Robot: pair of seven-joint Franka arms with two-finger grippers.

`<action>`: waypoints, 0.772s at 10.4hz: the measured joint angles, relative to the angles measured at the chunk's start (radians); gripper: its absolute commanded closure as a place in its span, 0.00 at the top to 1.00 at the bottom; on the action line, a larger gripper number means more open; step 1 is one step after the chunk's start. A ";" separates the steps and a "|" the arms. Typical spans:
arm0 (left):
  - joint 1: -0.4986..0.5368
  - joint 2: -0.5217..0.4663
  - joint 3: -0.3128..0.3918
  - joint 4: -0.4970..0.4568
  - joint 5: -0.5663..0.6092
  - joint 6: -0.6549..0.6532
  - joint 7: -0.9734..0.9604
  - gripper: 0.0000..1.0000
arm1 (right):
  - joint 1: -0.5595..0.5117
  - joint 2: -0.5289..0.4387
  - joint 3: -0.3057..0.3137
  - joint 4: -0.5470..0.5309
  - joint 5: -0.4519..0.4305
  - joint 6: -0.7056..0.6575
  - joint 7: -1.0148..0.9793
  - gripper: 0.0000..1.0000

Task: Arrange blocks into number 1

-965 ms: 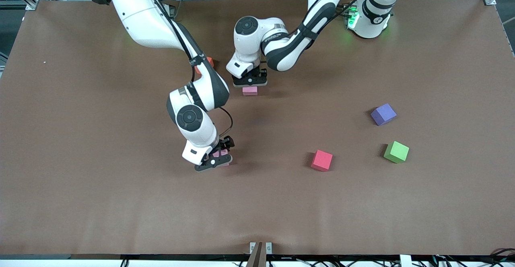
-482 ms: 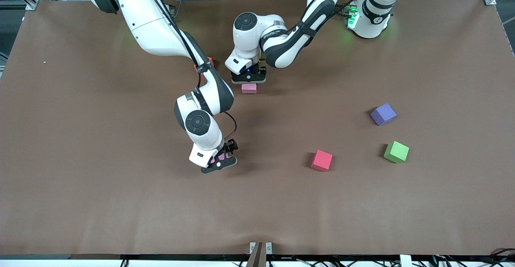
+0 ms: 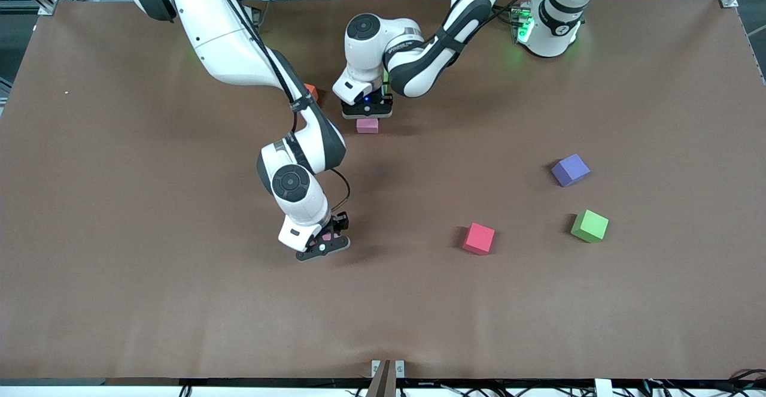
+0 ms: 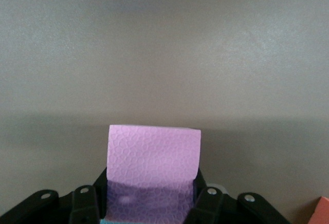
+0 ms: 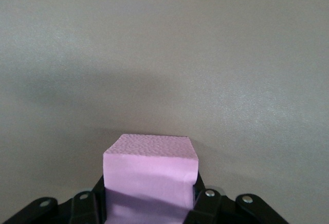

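My left gripper is shut on a pink block low over the middle of the table, toward the robots' bases. In the left wrist view this pink block fills the gap between the black fingers, and a thin light blue edge shows under it. My right gripper is closing on a second pink block down at the table, nearer the front camera. In the right wrist view that block is between the fingers. A red block and a green block lie loose toward the left arm's end.
A purple block lies a little farther from the camera than the green one. An orange-red block peeks out from under the right arm's forearm, and its corner shows in the left wrist view. Brown table cover all round.
The right gripper has begun to close on the pink block under it. The left arm has carried its pink block a little toward the robots' bases.
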 measured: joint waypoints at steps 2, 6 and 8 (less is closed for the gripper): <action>0.000 0.003 0.001 -0.001 0.004 0.001 0.000 0.00 | 0.004 -0.016 0.000 -0.003 0.000 -0.068 0.074 0.00; 0.000 0.006 0.001 -0.010 0.062 0.002 -0.011 0.00 | 0.011 -0.136 0.000 -0.095 0.000 -0.164 0.154 0.00; 0.000 0.006 0.001 -0.011 0.062 0.003 -0.014 0.99 | 0.011 -0.220 0.001 -0.195 0.000 -0.161 0.158 0.00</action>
